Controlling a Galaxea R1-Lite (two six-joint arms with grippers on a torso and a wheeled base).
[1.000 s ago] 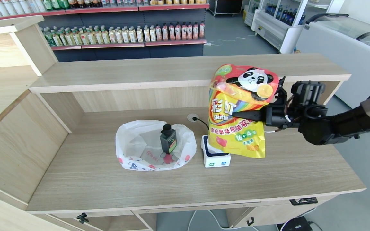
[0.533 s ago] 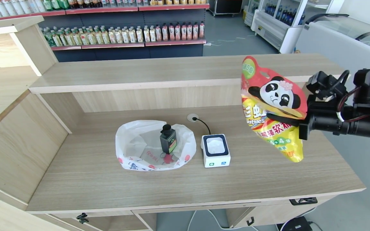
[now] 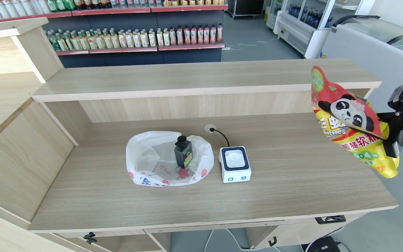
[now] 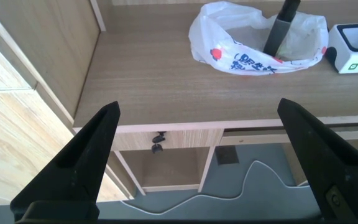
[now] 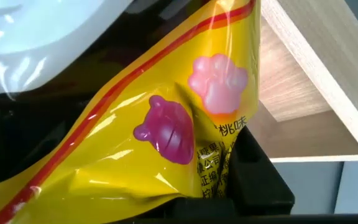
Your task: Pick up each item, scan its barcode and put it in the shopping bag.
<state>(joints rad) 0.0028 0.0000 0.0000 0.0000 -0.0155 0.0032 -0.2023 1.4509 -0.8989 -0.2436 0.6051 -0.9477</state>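
Candy pouch (image 3: 353, 120): held in the air, tilted, over the right end of the bench (image 3: 292, 189); well apart from scanner and bag.
Right gripper (image 3: 385, 138): jaws clenched on the candy pouch about its middle.
Left gripper (image 4: 199, 104): jaws released and spread wide, holding nothing; hanging off the front of the bench, on the left.
Shopping bag (image 3: 142, 164): lying open on the bench, left of centre.
Dark bottle (image 3: 183, 153): standing upright inside the shopping bag.
Scanner (image 3: 234, 164): on the bench just beside the bag's right side, window uncovered.
Change: a second ago, hung right over the scanner; since then swung out to the right.
Meaning for the task: scan pass probably done; bagging not yet done; carried away from the bag, so a return leftward over the scanner likely needed before release.
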